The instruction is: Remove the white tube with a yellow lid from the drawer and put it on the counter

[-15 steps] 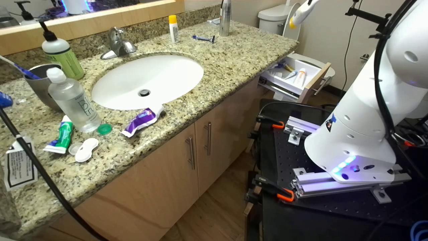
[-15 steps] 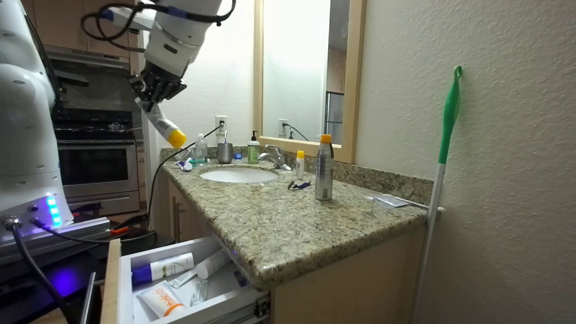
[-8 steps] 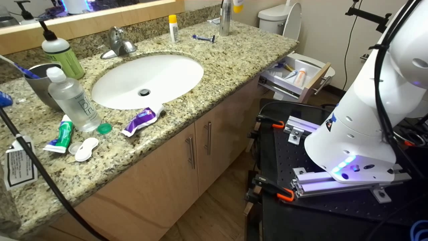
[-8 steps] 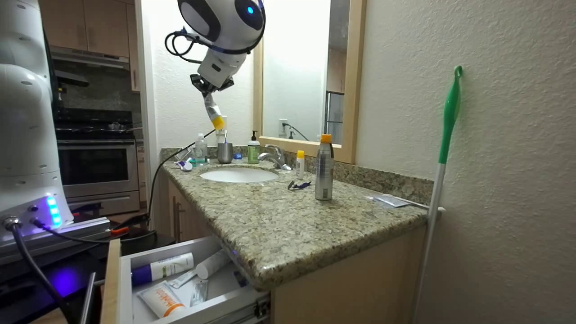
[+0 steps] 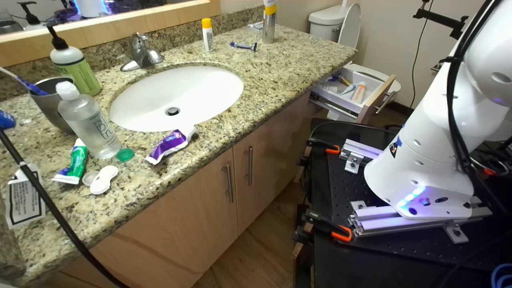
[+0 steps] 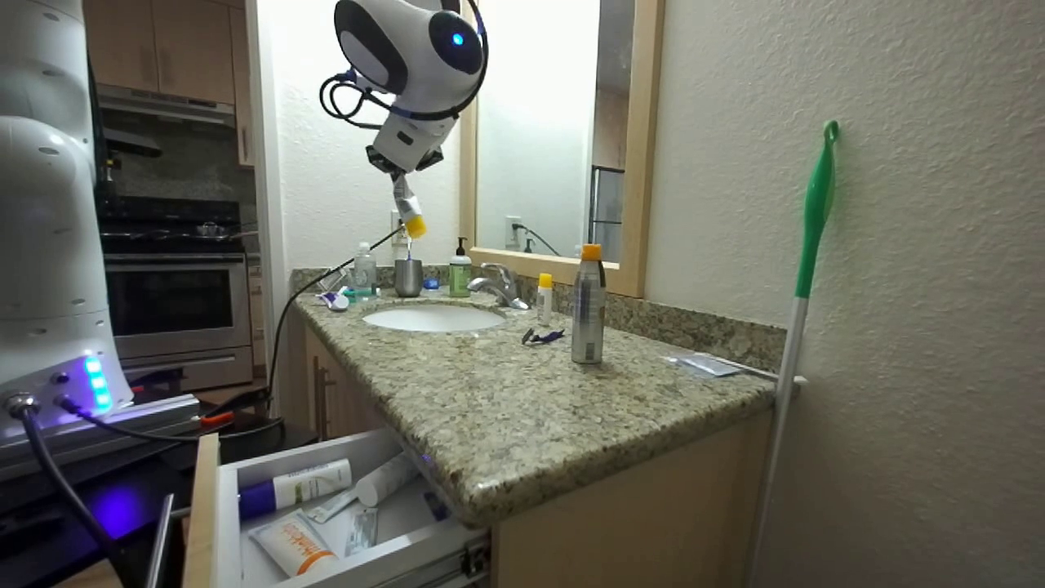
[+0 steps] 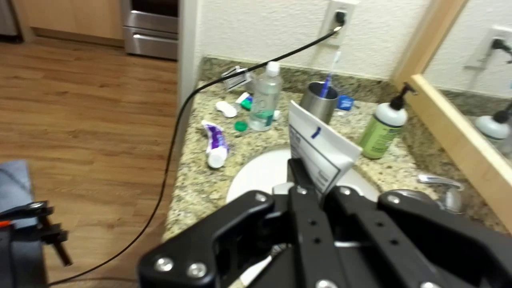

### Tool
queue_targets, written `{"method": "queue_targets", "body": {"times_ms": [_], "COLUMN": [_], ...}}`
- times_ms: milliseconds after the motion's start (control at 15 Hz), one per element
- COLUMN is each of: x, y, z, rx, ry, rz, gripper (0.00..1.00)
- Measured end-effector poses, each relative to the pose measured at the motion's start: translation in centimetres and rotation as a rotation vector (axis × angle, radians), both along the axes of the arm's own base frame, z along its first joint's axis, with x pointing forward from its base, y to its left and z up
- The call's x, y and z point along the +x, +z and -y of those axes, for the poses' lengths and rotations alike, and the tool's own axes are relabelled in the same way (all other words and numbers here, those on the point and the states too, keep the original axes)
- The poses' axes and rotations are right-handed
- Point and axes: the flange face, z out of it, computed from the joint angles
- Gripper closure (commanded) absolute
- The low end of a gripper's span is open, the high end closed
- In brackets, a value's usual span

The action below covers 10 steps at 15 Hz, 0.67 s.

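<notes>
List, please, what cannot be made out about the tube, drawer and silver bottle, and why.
White tube: in an exterior view, cut off by the top edge; wrist view, print blurred.
Yellow lid: wrist view, hidden by the end effector.
Drawer: both exterior views, back covered by the counter.
Silver bottle: in an exterior view, upper part mostly behind the tube.

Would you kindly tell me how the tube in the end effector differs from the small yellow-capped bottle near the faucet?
The tube hangs tilted, cap down; the bottle stands upright, cap up. The end effector grips the tube, while the bottle rests on the counter. Both are white with yellow caps.
</notes>
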Motion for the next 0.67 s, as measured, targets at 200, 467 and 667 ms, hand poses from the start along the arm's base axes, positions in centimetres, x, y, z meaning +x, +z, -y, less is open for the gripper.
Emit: {"method": "queue_targets", "body": {"times_ms": [200,467,667], "x": [3.6,6.4,6.8], "y": [-1.9,-6.0,-7.1], "z": [1.8,5.1,5.0], "rx": [0.054,0.067,0.068], "ry": [-0.185,-0.443,-0.446], "rz": [0.087,0.121,0.103], "gripper": [0.98,0.93,0.98]}}
